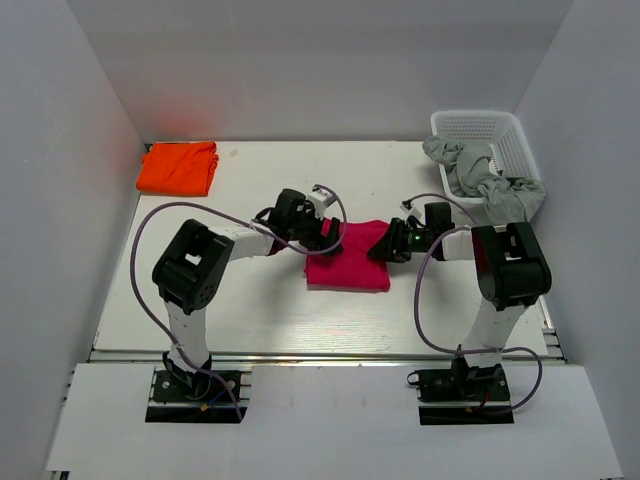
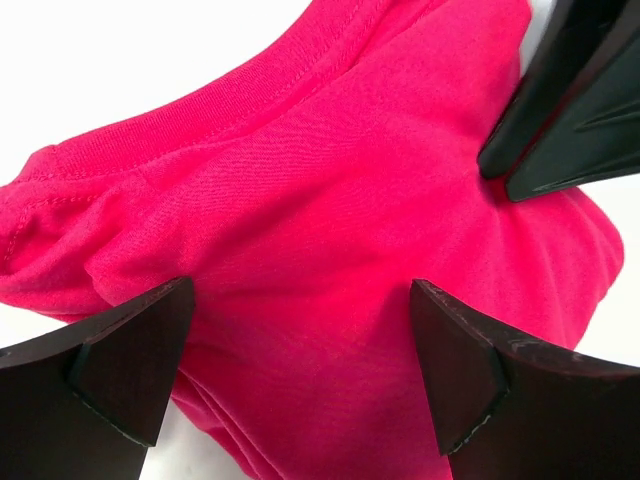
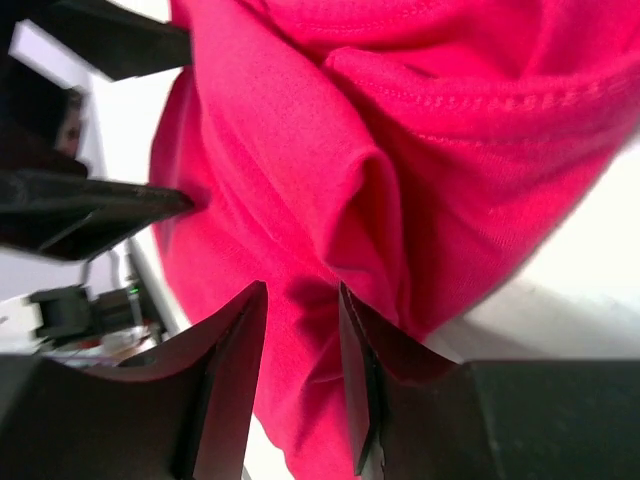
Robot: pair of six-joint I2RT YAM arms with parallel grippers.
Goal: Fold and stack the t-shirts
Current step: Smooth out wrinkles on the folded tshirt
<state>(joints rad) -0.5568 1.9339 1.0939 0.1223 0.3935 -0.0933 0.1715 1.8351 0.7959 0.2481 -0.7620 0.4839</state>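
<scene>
magenta cloth, the magenta-red t-shirt, lies bunched and part-folded mid-table between the two arms. the orange t-shirt sits folded at the far left corner, well apart. so the step in hand looks like folding the second shirt; stacking is not yet done.

the left gripper hovers at the shirt's left edge, jaws spread wide and holding nothing. the right gripper has its jaws close together with a ridge of cloth in the narrow gap; i cannot tell whether it is truly pinched.

next, i'd judge, the right needs a firm bite on that fold and the left needs to come down onto its own edge.

from above, the grippers hide the cloth under them. only the right wrist view shows the raised fold at the tips, and the left wrist view shows the collar seam. only the top view shows the basket with grey cloth.
</scene>
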